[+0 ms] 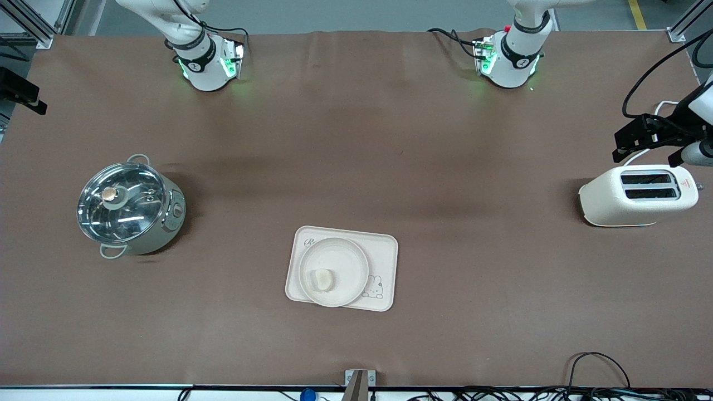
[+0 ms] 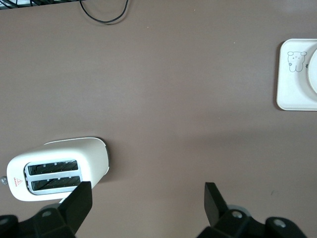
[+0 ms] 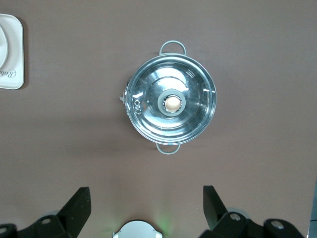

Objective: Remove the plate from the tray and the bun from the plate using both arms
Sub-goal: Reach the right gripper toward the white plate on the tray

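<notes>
The round cream-white plate lies on the rectangular cream tray with a rabbit drawing, at the middle of the table near the front camera. The small pale bun rests on the plate, toward the right arm's end of it. My left gripper is open and empty, up in the air over the white toaster; its fingers show wide apart in the left wrist view. My right gripper is open and empty, high above its own base, and shows at the left edge of the front view.
A steel pot with a glass lid stands toward the right arm's end of the table; it also shows in the right wrist view. The toaster stands at the left arm's end. Cables lie along the front edge.
</notes>
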You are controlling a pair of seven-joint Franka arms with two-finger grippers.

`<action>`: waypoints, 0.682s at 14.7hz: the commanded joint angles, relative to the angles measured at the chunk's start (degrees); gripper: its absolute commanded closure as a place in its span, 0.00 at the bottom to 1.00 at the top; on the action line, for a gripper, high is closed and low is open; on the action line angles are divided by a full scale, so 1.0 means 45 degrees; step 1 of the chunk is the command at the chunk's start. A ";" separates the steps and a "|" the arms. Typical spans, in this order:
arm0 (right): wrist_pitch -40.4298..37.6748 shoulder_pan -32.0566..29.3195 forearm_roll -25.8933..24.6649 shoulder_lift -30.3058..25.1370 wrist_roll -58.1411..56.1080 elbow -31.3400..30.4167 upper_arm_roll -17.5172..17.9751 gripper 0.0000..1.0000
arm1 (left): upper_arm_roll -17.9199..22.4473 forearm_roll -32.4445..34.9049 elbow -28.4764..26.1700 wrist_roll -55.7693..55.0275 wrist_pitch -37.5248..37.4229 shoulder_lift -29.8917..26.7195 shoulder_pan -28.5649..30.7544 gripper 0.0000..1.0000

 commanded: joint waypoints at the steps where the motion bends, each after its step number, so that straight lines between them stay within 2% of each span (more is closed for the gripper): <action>1: 0.0148 0.0116 0.0174 -0.0129 0.0064 -0.0188 0.0067 0.00 | -0.0001 0.0206 -0.0055 -0.0014 -0.0061 -0.0129 0.0023 0.00; 6: 0.0148 0.0215 0.0193 -0.0071 0.0122 -0.0188 0.0086 0.00 | -0.0020 0.0225 -0.0035 -0.0130 -0.0062 -0.0091 -0.0016 0.00; 8: 0.0129 0.0333 0.1164 0.0143 0.0084 -0.0207 0.0047 0.00 | -0.0078 0.0226 -0.0035 -0.0149 -0.0081 -0.0091 -0.0036 0.00; 10: 0.0206 0.0682 0.1519 0.0552 0.0200 -0.0188 0.0086 0.00 | -0.0098 0.0206 -0.0055 -0.0130 -0.0081 -0.0091 0.0003 0.00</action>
